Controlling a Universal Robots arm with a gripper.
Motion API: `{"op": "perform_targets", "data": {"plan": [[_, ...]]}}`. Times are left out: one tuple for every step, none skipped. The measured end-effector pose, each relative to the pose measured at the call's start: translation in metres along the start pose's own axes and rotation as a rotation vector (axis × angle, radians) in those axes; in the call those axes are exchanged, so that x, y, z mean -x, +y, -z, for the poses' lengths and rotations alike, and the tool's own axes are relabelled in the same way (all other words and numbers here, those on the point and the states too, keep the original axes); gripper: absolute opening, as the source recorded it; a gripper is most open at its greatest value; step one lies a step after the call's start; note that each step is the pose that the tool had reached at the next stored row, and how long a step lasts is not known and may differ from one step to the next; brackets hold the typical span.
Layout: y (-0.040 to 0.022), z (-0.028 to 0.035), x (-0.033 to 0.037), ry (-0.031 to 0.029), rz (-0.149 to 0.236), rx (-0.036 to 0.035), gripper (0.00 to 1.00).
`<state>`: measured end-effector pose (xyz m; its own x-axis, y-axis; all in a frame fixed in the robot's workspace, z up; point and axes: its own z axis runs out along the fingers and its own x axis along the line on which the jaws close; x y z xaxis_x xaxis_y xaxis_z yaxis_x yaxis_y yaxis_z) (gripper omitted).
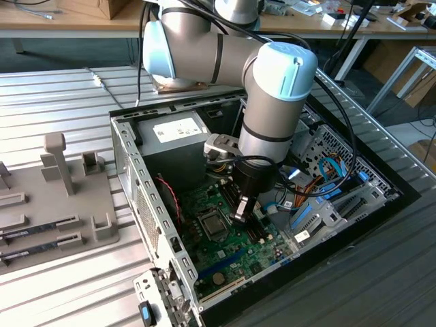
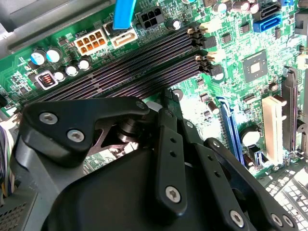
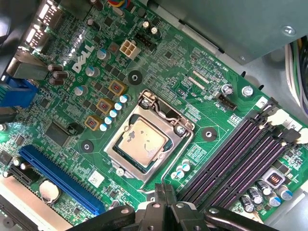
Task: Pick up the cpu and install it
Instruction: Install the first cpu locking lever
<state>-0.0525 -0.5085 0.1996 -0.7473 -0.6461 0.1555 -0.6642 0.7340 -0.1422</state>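
Observation:
The cpu [image 3: 143, 144] is a flat square chip with a smeared silvery top. It lies inside the metal frame of its socket on the green motherboard [image 3: 159, 62]. In the exterior view the cpu [image 1: 212, 223] sits in the open computer case [image 1: 129, 157]. My gripper [image 1: 240, 216] hangs just to that view's right of the socket, a little above the board. In the first wrist view the gripper [image 3: 163, 190] is beside the socket's edge, its black fingers pressed together with nothing between them. The second wrist view shows the gripper [image 2: 166, 96] over the board near the memory slots.
Four dark memory slots [image 3: 240, 154] run beside the socket. A grey power supply [image 1: 174, 133] fills the case's far corner, and blue and orange cables [image 1: 327, 170] lie at the exterior view's right. A grey fixture [image 1: 68, 197] holding memory sticks stands outside the case.

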Motion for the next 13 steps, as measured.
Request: {"op": "perform_targets", "data": {"plan": [[0.0000,0.0000,0.0000,0.0001,0.000,0.0000,0.11],[0.0000,0.0000,0.0000,0.0001,0.000,0.0000,0.11],[0.0000,0.0000,0.0000,0.0000,0.000,0.0000,0.11],[0.0000,0.0000,0.0000,0.0001,0.000,-0.0001,0.11],[0.0000,0.0000,0.0000,0.0000,0.000,0.0000,0.11],[0.0000,0.0000,0.0000,0.0001,0.000,0.0000,0.11],[0.0000,0.0000,0.0000,0.0000,0.000,0.0000,0.11],[0.0000,0.0000,0.0000,0.0001,0.000,0.0000,0.11],[0.0000,0.0000,0.0000,0.0001,0.000,0.0000,0.11],[0.0000,0.0000,0.0000,0.0001,0.000,0.0000,0.11],[0.0000,0.0000,0.0000,0.0000,0.000,0.0000,0.11],[0.0000,0.0000,0.0000,0.0001,0.000,0.0000,0.11],[0.0000,0.0000,0.0000,0.0001,0.000,0.0000,0.11]]}}
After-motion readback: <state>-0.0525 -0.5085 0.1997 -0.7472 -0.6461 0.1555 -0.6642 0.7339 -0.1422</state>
